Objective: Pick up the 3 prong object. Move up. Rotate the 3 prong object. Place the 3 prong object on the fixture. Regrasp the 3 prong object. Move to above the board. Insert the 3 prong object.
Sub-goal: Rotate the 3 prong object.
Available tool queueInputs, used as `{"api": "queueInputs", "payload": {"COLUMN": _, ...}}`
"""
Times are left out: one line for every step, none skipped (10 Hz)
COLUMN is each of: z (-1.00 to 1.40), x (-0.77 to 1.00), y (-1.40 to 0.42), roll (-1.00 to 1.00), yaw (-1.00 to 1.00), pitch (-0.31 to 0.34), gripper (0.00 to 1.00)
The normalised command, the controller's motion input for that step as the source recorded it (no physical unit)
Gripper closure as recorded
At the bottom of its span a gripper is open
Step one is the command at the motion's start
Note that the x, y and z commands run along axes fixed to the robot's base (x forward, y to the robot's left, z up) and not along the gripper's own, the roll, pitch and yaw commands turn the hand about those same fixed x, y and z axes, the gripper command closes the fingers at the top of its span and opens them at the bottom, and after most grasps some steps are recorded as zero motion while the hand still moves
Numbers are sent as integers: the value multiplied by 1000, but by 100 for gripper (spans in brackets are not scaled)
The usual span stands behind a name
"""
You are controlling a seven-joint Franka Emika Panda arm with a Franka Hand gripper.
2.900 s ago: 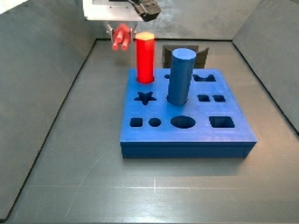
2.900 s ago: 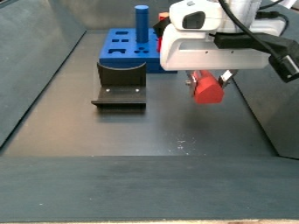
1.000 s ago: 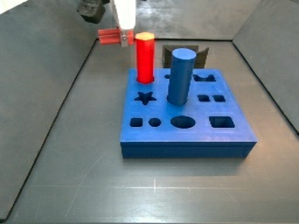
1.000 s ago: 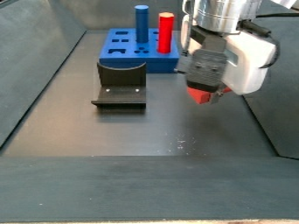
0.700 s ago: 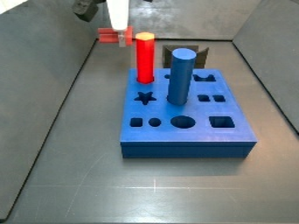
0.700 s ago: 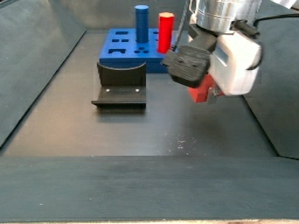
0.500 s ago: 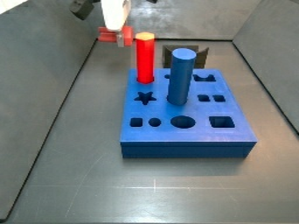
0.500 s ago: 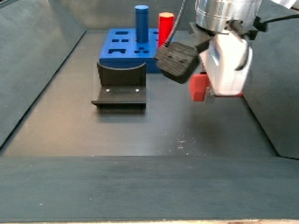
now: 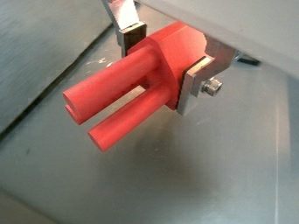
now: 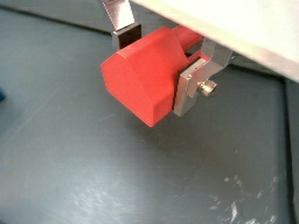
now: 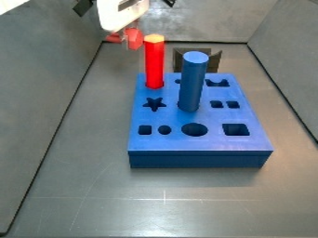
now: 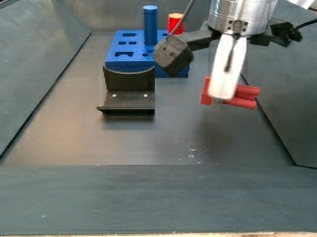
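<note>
Clearly the pick-up and lift are done, judging by how things lie: the 3 prong object (image 12: 234, 94) hangs in the air, clamped in the gripper (image 12: 231, 88), well apart from the floor. Its prongs point sideways in a side view, so the rotation looks to be in hand or nearly finished. Placing on the fixture, regrasping, moving above the board and inserting are all left.

Largest in both side views is the board (image 11: 199, 139), a blue block with shaped cutouts, carrying a red peg (image 11: 154, 61) and a blue peg (image 11: 192, 82). Next comes the fixture (image 12: 126, 98), standing on the floor beside the board and bare, near the gripper but not under it.

A wrist view (image 9: 128, 96) also shows the prongs lengthwise, as red bars jutting out past the silver fingers (image 9: 198, 80) pressing the piece's body on both sides. Another wrist view shows just its blunt end (image 10: 146, 74). Neither shows the fixture, though the latter catches a sliver of the board.
</note>
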Motion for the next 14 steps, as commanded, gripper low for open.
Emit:
{"api": "queueInputs", "payload": {"z": 3, "x": -8, "y": 17, "roll": -5, "yaw": -1000, "pitch": -1, "gripper": 100}}
{"api": "queueInputs", "payload": {"z": 3, "x": -8, "y": 17, "roll": -5, "yaw": -1000, "pitch": -2, "gripper": 100}}
{"api": "queueInputs", "payload": {"z": 3, "x": -8, "y": 17, "roll": -6, "yaw": -1000, "pitch": -2, "gripper": 100}}
{"api": "queueInputs", "payload": {"z": 3, "x": -8, "y": 17, "roll": -6, "yaw": -1000, "pitch": -2, "gripper": 100}}
{"api": "queueInputs", "payload": {"z": 3, "x": -8, "y": 17, "roll": -6, "yaw": -1000, "pitch": -2, "gripper": 100}}
{"api": "queueInputs", "payload": {"z": 3, "x": -8, "y": 17, "roll": -7, "yaw": -1000, "pitch": -2, "gripper": 100}}
{"api": "queueInputs", "payload": {"z": 3, "x": -8, "y": 17, "roll": -7, "yaw": -1000, "pitch": -2, "gripper": 100}}
{"api": "queueInputs", "payload": {"z": 3, "x": -8, "y": 17, "roll": -8, "yaw": -1000, "pitch": -3, "gripper": 100}}
{"api": "queueInputs", "payload": {"z": 3, "x": -8, "y": 17, "roll": -9, "yaw": -1000, "pitch": -3, "gripper": 100}}
{"api": "queueInputs", "payload": {"z": 3, "x": -8, "y": 17, "roll": -11, "yaw": -1000, "pitch": -3, "gripper": 100}}
{"api": "queueInputs", "payload": {"z": 3, "x": -8, "y": 17, "roll": -12, "yaw": -1000, "pitch": -4, "gripper": 100}}
{"api": "queueInputs", "payload": {"z": 3, "x": -8, "y": 17, "roll": -14, "yaw": -1000, "pitch": -4, "gripper": 100}}
{"api": "queueInputs", "payload": {"z": 3, "x": -8, "y": 17, "roll": -16, "yaw": -1000, "pitch": -5, "gripper": 100}}
{"api": "queueInputs", "payload": {"z": 3, "x": -8, "y": 17, "roll": -21, "yaw": -1000, "pitch": -7, "gripper": 100}}
